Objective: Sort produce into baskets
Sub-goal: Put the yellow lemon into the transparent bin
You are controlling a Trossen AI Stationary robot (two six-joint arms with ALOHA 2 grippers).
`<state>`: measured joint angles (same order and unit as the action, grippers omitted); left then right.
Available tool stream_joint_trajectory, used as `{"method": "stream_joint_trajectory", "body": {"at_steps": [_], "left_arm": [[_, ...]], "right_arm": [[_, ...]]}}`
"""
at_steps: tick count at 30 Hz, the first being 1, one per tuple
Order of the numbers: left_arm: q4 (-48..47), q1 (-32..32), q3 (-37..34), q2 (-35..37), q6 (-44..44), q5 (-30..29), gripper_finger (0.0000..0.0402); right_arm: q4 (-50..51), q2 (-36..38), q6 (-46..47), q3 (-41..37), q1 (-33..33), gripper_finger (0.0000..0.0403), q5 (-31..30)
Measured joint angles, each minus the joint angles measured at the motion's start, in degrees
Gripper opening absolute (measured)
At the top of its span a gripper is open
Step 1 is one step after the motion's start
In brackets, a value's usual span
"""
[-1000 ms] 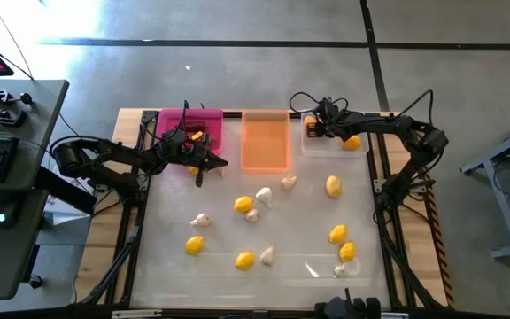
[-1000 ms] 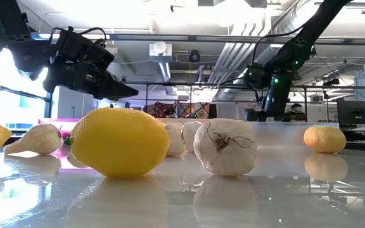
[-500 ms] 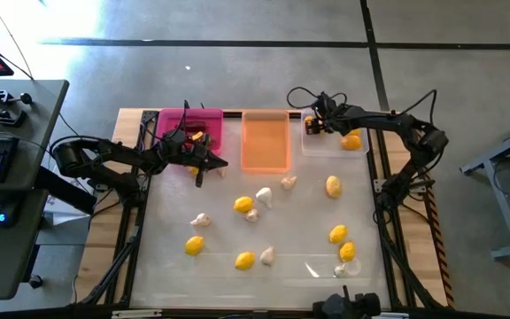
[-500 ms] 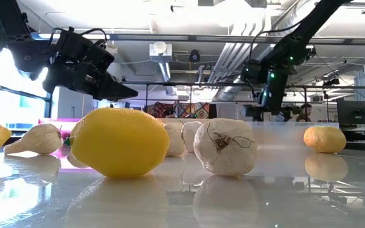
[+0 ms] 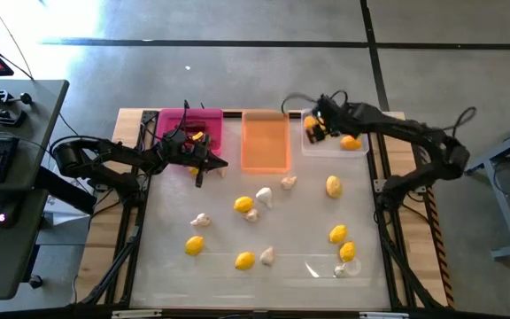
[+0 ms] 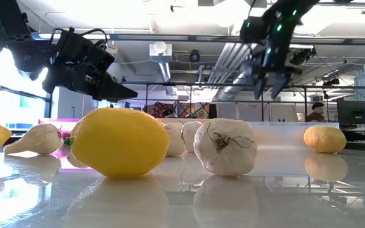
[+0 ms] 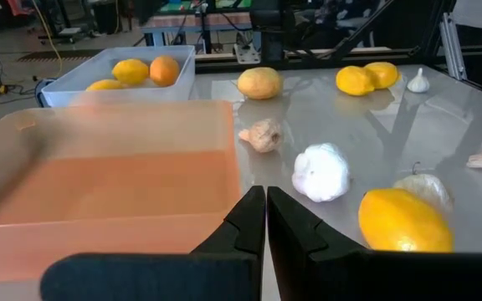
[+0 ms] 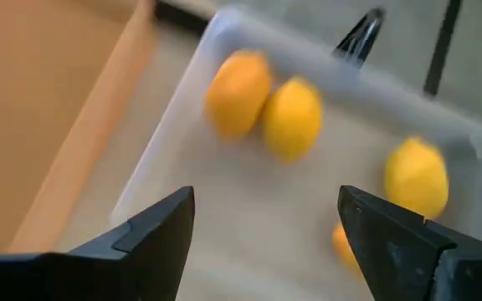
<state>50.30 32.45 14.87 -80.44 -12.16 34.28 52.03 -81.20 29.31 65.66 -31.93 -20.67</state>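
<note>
Landmark: orange basket (image 5: 265, 142), at the far middle of my bench (image 5: 228, 275).

- Clear basket (image 5: 306, 145): just beside the orange basket, on its right-arm side. I counted fruits in it (image 8: 292, 118), about four in the right wrist view.
- Pink basket (image 5: 204, 120): just beside the orange basket on the opposite side; something yellow lay in it.
- Right gripper (image 5: 319, 124): I had it above the clear basket, on that basket's edge nearest the orange one. Fingers (image 8: 153, 230) spread wide, holding nothing.
- Left gripper (image 5: 214, 162): I had it at the near corner of the pink basket, pointing toward the orange basket. Fingers (image 7: 245, 221) pressed together, empty.
- Loose lemons (image 5: 244, 205): several, scattered on the bench nearer me than the orange basket.
- Garlic bulbs (image 5: 264, 197): several, mixed among those lemons.
- Clear plastic scrap (image 5: 319, 268): well apart from the orange basket, near the bench's front edge.
</note>
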Motion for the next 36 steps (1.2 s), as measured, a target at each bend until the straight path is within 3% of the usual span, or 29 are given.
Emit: {"method": "stream_joint_trajectory", "body": {"at_steps": [7, 14, 19, 27, 36], "left_arm": [[-0.2, 0.0, 0.0, 0.0, 0.1, 0.0, 0.0003], [-0.3, 0.0, 0.0, 0.0, 0.1, 0.0, 0.0003], [-0.3, 0.0, 0.0, 0.0, 0.1, 0.0, 0.0003], [-0.3, 0.0, 0.0, 0.0, -0.4, 0.0, 0.0003], [-0.3, 0.0, 0.0, 0.0, -0.1, 0.0, 0.0003]], "right_arm": [[10.9, 5.0, 15.7, -3.4, 18.3, 0.0286, 7.0], [11.8, 5.1, 36.3, -8.7, 36.8, 0.0286, 18.3], [11.8, 5.1, 47.0, -10.3, 47.3, 0.0286, 21.4], [11.5, 1.5, 47.1, -10.3, 58.0, 0.0287, 21.2], [9.0, -5.8, 28.3, -10.3, 63.5, 0.0287, 23.7]]}}
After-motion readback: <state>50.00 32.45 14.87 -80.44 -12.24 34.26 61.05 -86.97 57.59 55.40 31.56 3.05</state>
